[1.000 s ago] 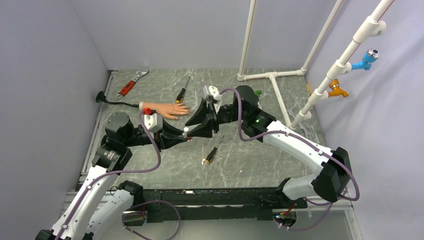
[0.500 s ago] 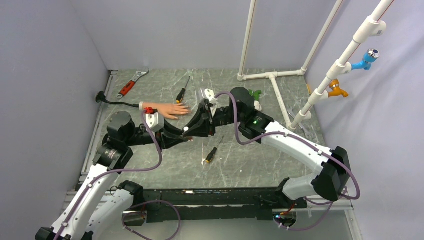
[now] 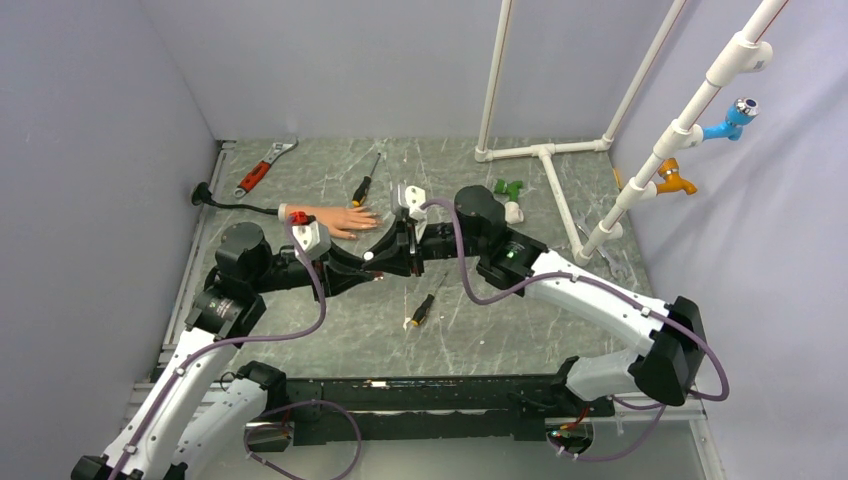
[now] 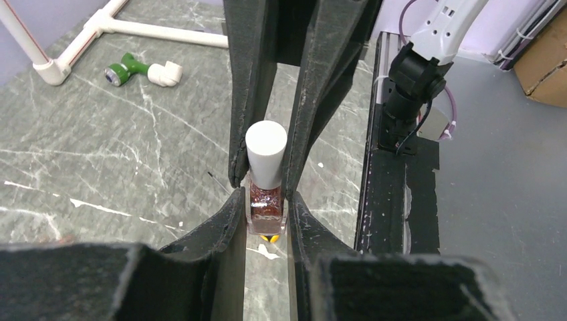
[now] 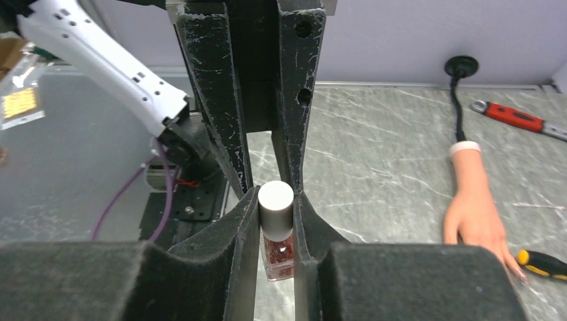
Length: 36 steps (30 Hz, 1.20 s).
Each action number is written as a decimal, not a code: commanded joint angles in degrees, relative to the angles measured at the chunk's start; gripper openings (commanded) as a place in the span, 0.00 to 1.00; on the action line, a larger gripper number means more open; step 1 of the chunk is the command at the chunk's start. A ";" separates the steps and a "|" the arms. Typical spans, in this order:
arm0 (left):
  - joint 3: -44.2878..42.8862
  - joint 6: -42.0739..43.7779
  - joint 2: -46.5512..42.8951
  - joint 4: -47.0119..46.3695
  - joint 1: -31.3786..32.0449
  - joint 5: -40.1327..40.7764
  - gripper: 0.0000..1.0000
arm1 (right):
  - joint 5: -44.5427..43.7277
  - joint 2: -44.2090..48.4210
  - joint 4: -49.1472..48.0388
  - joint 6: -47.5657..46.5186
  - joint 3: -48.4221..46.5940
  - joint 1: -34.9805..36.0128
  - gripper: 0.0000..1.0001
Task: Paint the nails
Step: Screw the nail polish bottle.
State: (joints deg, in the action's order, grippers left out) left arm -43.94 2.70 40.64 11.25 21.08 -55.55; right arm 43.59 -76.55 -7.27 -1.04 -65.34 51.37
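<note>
Just in front of the mannequin hand [image 3: 330,219] and lifted off the surface [image 3: 500,320], the left hand [image 4: 265,199] is clenched on the glass body of the polish bottle [image 5: 279,253]. The right hand [image 5: 276,196] grasps its white cap [image 4: 266,148], a hold that looks meant for twisting the cap off a steadied bottle. The nails [image 5: 516,269], too small to judge for paint, sit at the mannequin hand's fingertips toward the bottle with a screwdriver [image 5: 543,263] just beside them, and bare surface between mannequin hand and bottle leaves room for brushing.
</note>
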 commanded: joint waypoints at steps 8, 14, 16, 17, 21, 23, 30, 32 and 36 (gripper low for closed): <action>-1.43 -1.03 -1.05 -2.30 0.10 10.71 0.00 | -27.05 1.15 -7.14 1.73 4.07 7.98 0.00; -1.23 -1.16 -1.72 -2.19 -0.11 14.85 0.00 | -36.97 0.46 -9.27 4.87 4.68 10.65 0.00; -1.23 -1.22 -1.76 -2.13 -0.25 15.42 0.00 | -39.02 0.49 -9.87 5.26 5.03 11.04 0.00; -1.28 -1.13 -1.71 -2.11 -0.30 15.68 0.00 | -39.32 0.57 -10.16 5.51 5.07 11.19 0.00; -1.23 -0.97 -1.83 -1.91 -0.34 16.68 0.00 | -39.09 1.18 -11.18 5.95 5.24 11.51 0.13; -1.23 -0.99 -1.95 -1.88 -0.43 17.07 0.00 | -38.77 1.71 -11.36 6.44 4.81 11.70 0.34; -1.22 -0.82 -2.06 -1.48 -0.57 18.01 0.00 | -37.36 3.79 -10.92 6.15 4.45 12.16 0.67; -1.23 -0.77 -1.89 -1.40 -0.52 18.00 0.00 | -36.90 4.41 -9.30 4.77 3.83 12.00 0.71; -1.41 -0.51 -2.00 -1.12 -0.52 17.13 0.00 | -30.21 5.48 -4.88 1.61 2.01 10.19 0.75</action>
State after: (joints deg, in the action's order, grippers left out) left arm -43.94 2.15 38.81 13.37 20.82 -39.11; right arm 4.99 -73.56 -15.35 3.20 -60.40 62.13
